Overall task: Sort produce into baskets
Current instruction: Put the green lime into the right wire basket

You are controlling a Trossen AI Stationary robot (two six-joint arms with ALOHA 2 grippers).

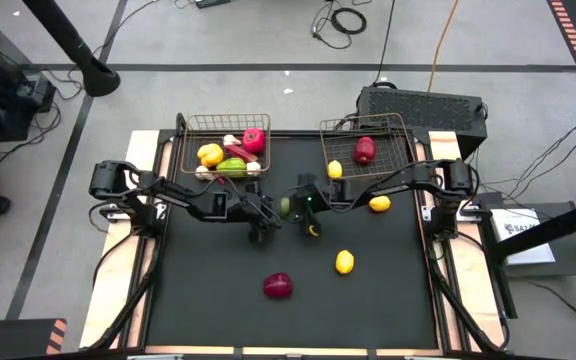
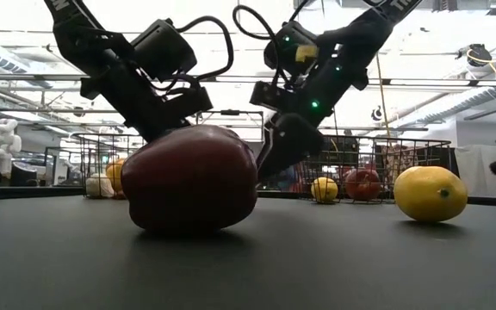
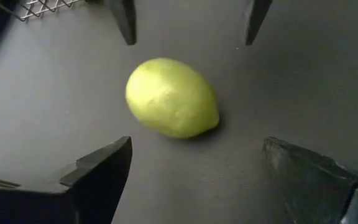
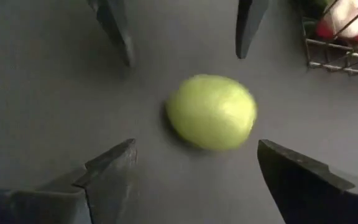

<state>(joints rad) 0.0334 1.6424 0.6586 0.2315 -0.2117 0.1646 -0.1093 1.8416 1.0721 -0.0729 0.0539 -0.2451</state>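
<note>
Both arms meet over the green lime (image 3: pixel 171 98) at the black table's (image 1: pixel 368 310) centre; left end effector (image 1: pixel 261 230) and right end effector (image 1: pixel 308 215) gape open, gripping nothing.

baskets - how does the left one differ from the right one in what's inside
1. The left basket is well filled; the right basket holds just two pieces.
2. The left basket holds mixed produce, among it a yellow piece, a magenta-red one and a green one; the right basket holds a red apple and a small lemon.
Both are matching wire-mesh baskets at the mat's far edge.
</note>
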